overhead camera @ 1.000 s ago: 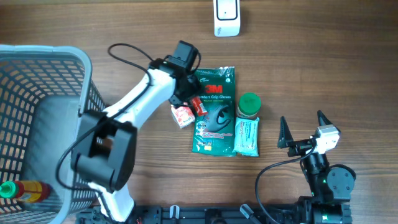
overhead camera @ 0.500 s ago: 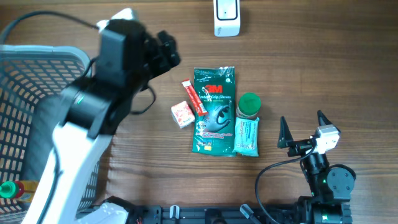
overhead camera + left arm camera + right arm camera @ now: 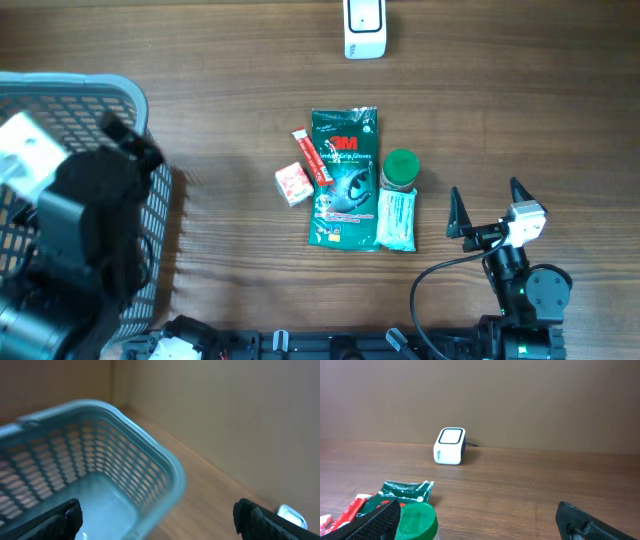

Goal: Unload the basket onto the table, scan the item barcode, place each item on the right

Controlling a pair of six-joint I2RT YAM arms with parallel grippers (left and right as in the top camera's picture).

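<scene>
Several items lie mid-table: a green 3M glove packet (image 3: 345, 180), a red stick pack (image 3: 312, 158), a small red-and-white box (image 3: 293, 184), a green-lidded jar (image 3: 401, 168) and a teal wipes packet (image 3: 397, 220). The white barcode scanner (image 3: 364, 28) stands at the far edge. My left gripper (image 3: 159, 519) is open and empty, hanging over the basket (image 3: 150, 445); overhead the left arm (image 3: 90, 210) is a blur there. The right gripper (image 3: 487, 205) rests open near the front right, empty, facing the scanner (image 3: 450, 446) with the jar's lid (image 3: 417, 520) by its left finger.
The grey mesh basket (image 3: 90, 88) fills the left side of the table, and my left arm hides most of its inside. A cable loops from the right gripper down to the front edge. A wall stands behind the scanner.
My left arm has left the items at the centre and swung left and up over the basket, its jaws widening on the way. The items and the right arm have not moved.
</scene>
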